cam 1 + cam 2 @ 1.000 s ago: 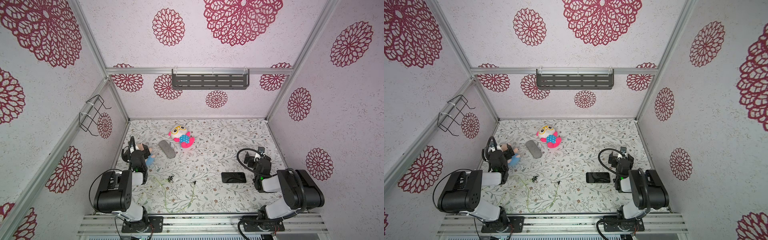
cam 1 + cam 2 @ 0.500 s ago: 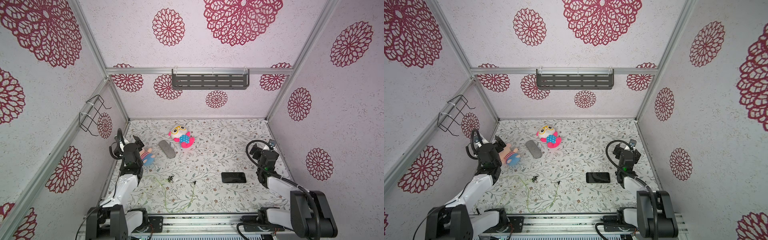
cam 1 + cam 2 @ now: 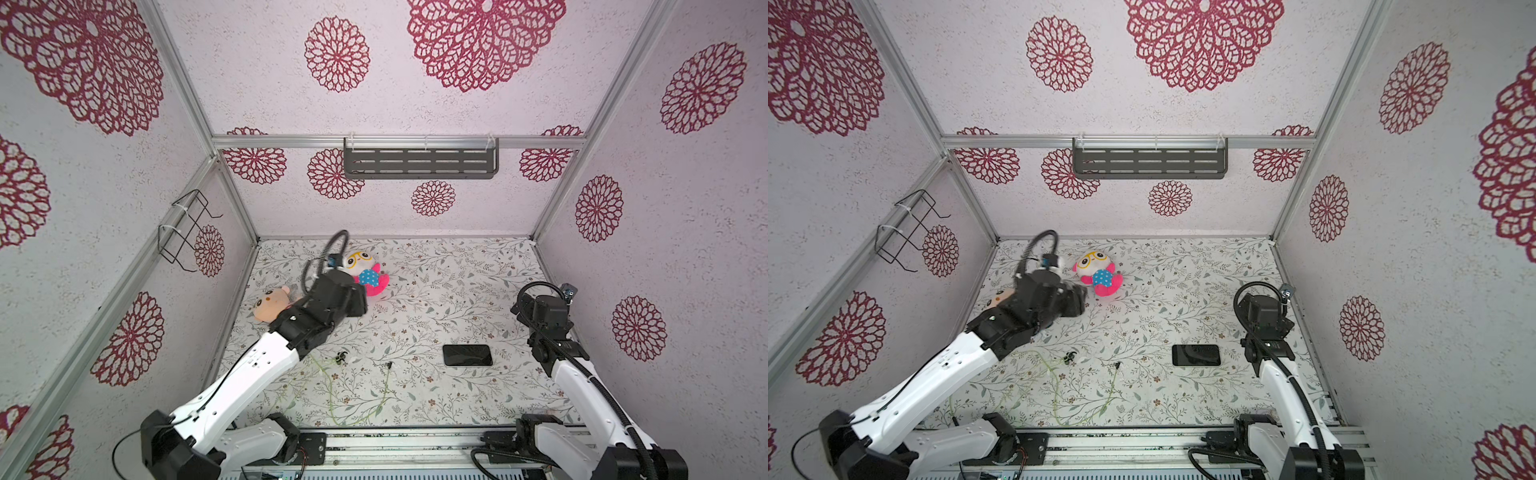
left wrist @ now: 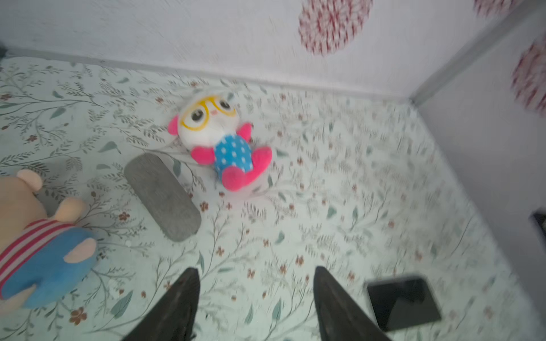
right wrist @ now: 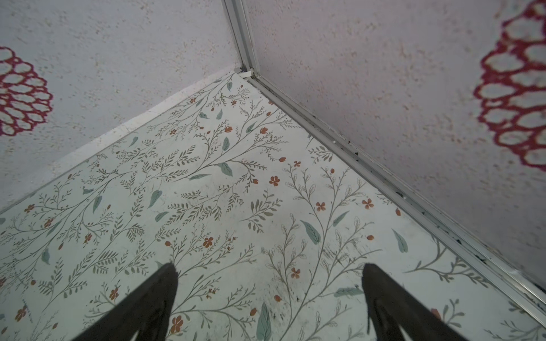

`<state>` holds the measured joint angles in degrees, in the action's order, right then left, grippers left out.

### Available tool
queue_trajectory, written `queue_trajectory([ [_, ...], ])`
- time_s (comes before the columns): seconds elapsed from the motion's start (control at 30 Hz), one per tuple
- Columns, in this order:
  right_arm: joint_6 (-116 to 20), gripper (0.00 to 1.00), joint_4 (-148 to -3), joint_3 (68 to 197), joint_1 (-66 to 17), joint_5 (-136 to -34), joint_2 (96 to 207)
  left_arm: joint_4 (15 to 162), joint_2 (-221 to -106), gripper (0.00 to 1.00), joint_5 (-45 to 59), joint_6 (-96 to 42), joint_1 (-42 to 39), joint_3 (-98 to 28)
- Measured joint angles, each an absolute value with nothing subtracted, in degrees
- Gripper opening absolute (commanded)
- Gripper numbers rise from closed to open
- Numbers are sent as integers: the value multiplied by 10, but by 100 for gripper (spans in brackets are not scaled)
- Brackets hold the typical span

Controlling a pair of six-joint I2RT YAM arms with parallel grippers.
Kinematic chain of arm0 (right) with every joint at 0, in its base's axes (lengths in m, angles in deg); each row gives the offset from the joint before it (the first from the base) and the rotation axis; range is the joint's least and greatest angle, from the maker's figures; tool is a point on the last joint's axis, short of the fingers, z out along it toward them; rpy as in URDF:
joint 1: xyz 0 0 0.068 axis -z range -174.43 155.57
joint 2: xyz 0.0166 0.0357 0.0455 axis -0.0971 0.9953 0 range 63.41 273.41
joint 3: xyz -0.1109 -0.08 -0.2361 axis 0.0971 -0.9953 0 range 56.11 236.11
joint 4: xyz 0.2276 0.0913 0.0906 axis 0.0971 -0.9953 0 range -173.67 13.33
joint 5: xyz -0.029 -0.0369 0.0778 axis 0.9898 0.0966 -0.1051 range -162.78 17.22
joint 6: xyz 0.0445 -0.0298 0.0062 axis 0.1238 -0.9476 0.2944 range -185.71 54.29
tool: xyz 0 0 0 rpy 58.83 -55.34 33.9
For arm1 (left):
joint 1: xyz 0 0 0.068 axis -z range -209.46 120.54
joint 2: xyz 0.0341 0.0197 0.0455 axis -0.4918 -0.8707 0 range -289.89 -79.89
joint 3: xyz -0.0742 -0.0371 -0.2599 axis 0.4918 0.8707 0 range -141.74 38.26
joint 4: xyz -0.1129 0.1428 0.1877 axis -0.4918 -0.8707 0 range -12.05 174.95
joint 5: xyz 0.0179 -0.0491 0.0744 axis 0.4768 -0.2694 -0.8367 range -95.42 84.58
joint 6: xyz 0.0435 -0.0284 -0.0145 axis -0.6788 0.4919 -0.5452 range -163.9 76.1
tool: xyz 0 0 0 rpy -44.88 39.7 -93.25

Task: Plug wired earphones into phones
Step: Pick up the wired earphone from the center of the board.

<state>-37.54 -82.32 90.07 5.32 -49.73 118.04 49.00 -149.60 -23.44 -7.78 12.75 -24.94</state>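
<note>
Left arm point(image 3: 266, 365) stretched long from its base, reaching far past the phone point(image 3: 467, 355) and to its left, with the wrist hanging between the two soft toys. Left gripper point(image 4: 255, 270): jaws parted, nothing between them, only the flowered table point(image 4: 325, 192) below

Right arm point(image 3: 575, 376) stands steep just right of the phone, wrist raised by the side wall. Right gripper point(image 5: 269, 265) is spread wide and holds nothing

Earphones point(image 3: 331, 390) lie loose on the table left of the phone, untouched. Their plug point(image 3: 389, 365) is the end nearest the phone, clearly apart from it. Phone lies flat, screen dark

Shelf point(image 3: 419, 163) on the back wall and wire basket point(image 3: 187, 232) on the left wall: I can't tell their contents from here

Left wrist view shows the toy with glasses point(image 4: 220, 138), the striped toy point(image 4: 35, 236) and the grey pouch point(image 4: 162, 196) beyond the phone. In both top views my left arm hides the pouch

Against a second ago: both arms were folded low at their bases. The left has unfolded and swung in from the wall, and the right has lifted away from beside the phone. Phone and earphones have not moved
</note>
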Motion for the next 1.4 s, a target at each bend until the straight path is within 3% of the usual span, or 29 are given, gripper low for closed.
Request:
queue_trajectory([
  [0.17,-361,98,-894,908,53,-535,1153,428,-1598,56,-218,9,267,-251],
  [0.33,-345,94,-924,907,53,-565,1138,432,-1701,49,-191,65,316,-256],
  [0.53,-331,91,-938,907,50,-585,1141,428,-1775,43,-187,110,323,-263],
  [1.4,-326,89,-941,891,27,-590,1185,420,-1840,28,-179,176,315,-244],
])
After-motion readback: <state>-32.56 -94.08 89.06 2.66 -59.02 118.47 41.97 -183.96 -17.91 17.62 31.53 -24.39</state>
